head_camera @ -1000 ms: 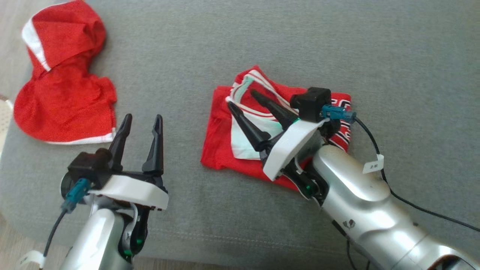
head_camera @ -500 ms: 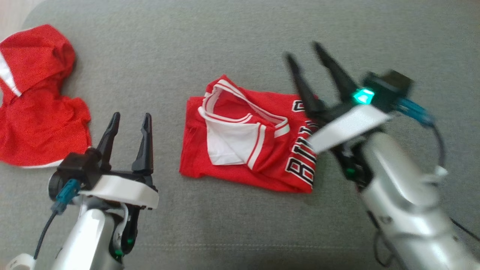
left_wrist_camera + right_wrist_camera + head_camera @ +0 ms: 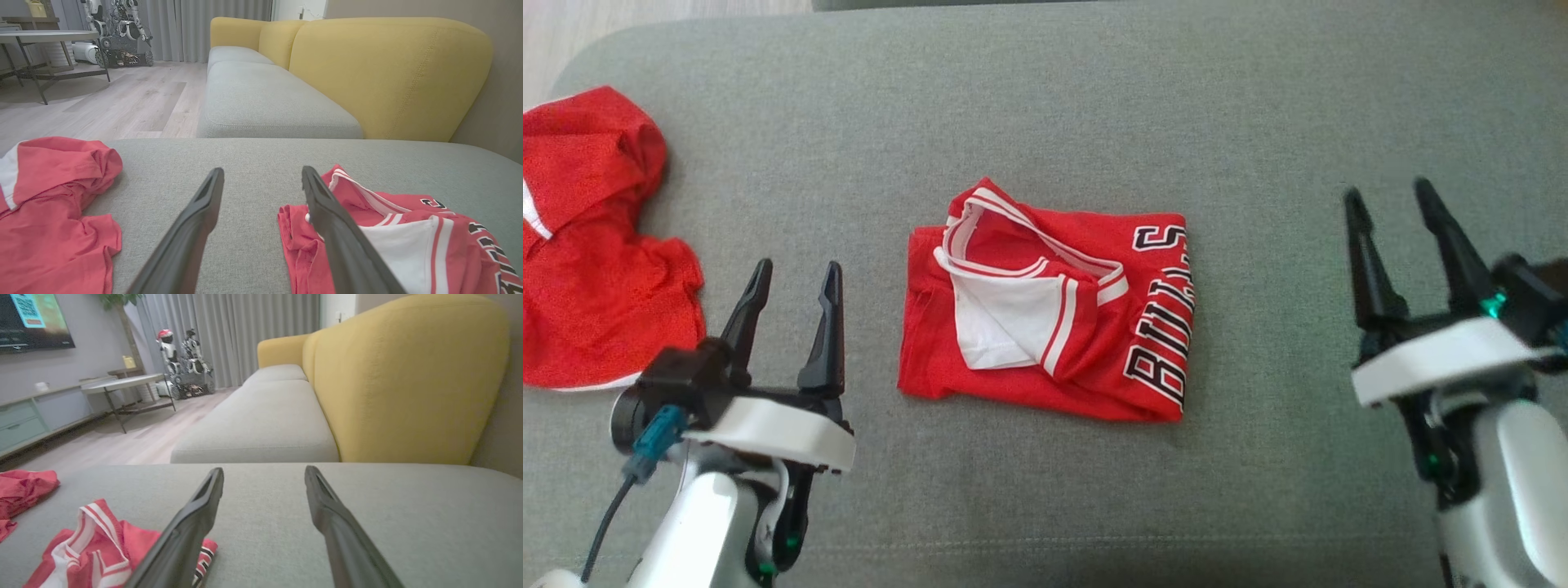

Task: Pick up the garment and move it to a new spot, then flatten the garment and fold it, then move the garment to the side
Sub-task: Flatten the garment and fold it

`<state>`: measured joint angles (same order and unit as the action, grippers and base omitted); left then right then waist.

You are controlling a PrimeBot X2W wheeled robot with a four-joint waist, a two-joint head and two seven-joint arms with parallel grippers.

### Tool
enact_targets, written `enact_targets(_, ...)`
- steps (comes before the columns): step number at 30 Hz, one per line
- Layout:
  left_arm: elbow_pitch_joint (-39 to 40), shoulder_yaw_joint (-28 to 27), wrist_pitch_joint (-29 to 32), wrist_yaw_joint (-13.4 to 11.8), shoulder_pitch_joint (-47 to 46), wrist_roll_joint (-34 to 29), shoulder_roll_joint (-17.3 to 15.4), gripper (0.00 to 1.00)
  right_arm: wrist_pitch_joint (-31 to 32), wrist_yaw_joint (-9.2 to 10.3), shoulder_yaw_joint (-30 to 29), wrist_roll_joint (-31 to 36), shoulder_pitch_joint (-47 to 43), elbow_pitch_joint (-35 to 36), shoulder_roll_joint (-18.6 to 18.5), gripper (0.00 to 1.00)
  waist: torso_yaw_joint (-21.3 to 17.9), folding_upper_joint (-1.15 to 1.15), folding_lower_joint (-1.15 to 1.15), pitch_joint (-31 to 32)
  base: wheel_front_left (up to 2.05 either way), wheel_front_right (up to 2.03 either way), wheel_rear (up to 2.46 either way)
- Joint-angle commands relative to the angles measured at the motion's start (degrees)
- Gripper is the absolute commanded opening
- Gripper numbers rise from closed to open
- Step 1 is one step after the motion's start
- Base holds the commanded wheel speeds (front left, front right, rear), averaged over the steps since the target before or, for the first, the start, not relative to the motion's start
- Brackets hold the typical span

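The folded jersey (image 3: 1045, 314) lies at the centre of the frame on the cushion (image 3: 1094, 98). The left gripper (image 3: 798, 267), lower left, and the right gripper (image 3: 1387, 190), far right, flank it with fingers spread and empty, probably standing clear before sliding it aside.

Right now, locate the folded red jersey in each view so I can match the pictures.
Head view: folded red jersey at the centre of the grey cushion.
Left wrist view: lower right.
Right wrist view: lower left corner.
Shared landmark: the crumpled red garment, left of the jersey in all three.
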<state>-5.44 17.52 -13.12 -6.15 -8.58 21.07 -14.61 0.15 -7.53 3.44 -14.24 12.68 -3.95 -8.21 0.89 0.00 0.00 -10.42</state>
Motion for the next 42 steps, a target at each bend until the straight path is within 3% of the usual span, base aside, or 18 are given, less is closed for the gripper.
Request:
enact_targets(1,2.40,-2.67,0.19,-0.54,-1.21,-0.47,-1.96,1.00,0.96,0.04,-0.15,1.04,-0.59,3.70,0.30,1.00,-0.02,0.00,0.00,0.17,0.00,0.00,0.00)
enact_targets(12,3.33,-2.13,1.25,-0.71,-0.64,-0.45,-2.86,1.00,4.02,0.04,-2.19,2.97,-5.98,9.43,2.24,1.00,-0.14,0.00,0.00,0.87,0.00,0.00,0.00)
enact_targets(30,3.79,-1.65,1.36,-1.31,-0.43,-0.13,-3.54,1.00,5.02,0.04,-2.10,3.01,-6.60,10.15,2.79,1.00,0.14,0.00,0.00,1.13,0.00,0.00,0.00)
enact_targets(31,3.79,-1.67,1.35,-1.32,-0.46,-0.09,-3.61,1.00,5.05,0.04,-2.16,3.09,-6.59,10.08,2.81,0.40,0.13,0.00,0.00,1.09,0.00,0.00,0.00)
enact_targets(32,3.78,-1.66,1.33,-1.32,-0.49,-0.07,-3.66,1.00,5.17,0.04,-2.13,3.09,-6.58,9.93,2.85,0.00,0.16,0.00,0.00,1.07,0.00,0.00,0.00)
enact_targets(36,3.86,-1.54,1.27,-1.34,-0.84,-0.09,-3.81,1.00,5.70,0.04,-0.17,2.85,-5.71,8.48,2.90,0.00,0.41,0.00,0.00,0.61,0.00,0.00,0.00)
enact_targets(42,3.94,-0.99,1.11,-1.19,-2.25,-0.11,-3.46,1.00,6.38,0.04,10.26,0.68,-2.89,2.59,3.52,0.00,2.06,0.00,0.00,-0.80,0.00,0.00,0.00)
